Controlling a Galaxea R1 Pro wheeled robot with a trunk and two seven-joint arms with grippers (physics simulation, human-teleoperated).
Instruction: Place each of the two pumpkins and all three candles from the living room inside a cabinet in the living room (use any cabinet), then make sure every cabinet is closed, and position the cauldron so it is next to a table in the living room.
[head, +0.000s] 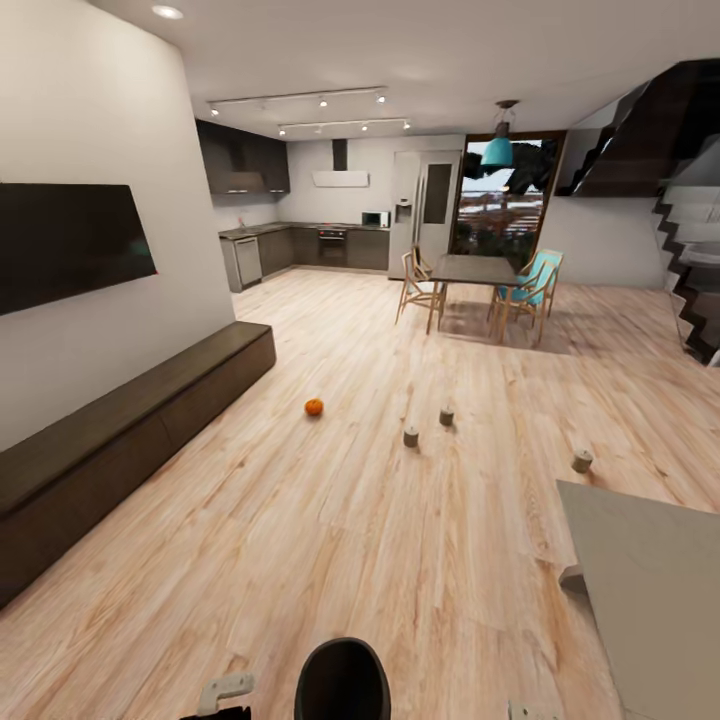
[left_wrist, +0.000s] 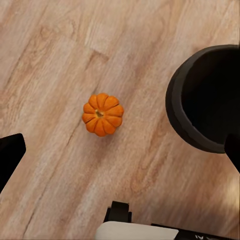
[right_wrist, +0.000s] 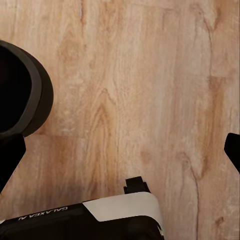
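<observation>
**Both grippers hanging wide over the floor, cauldron between them**

The left gripper (left_wrist: 120, 165) is pointing down at the plank floor (left_wrist: 50, 60) with its dark fingertips (left_wrist: 10, 155) standing far apart and nothing between them. One pumpkin (left_wrist: 102, 114) is lying on the boards straight below it, inside the span of the fingers but well clear of both. The black cauldron (left_wrist: 200, 100) is sitting to one side of that gripper, near the other fingertip, its mouth facing up.

The right gripper (right_wrist: 120, 157) is likewise hanging wide and holding nothing, with bare boards under it and the cauldron's rim showing beside one finger.

In the head view a second pumpkin (head: 314, 407) is resting on the floor well ahead of the grippers. Three candles (head: 411, 436) (head: 447, 416) (head: 582, 461) are standing upright farther to the right, apart from one another. The long dark cabinet (head: 130, 420) is running along the left wall under the TV (head: 60, 240), its fronts shut. A pale table (head: 650, 590) is showing its corner at the right.
</observation>
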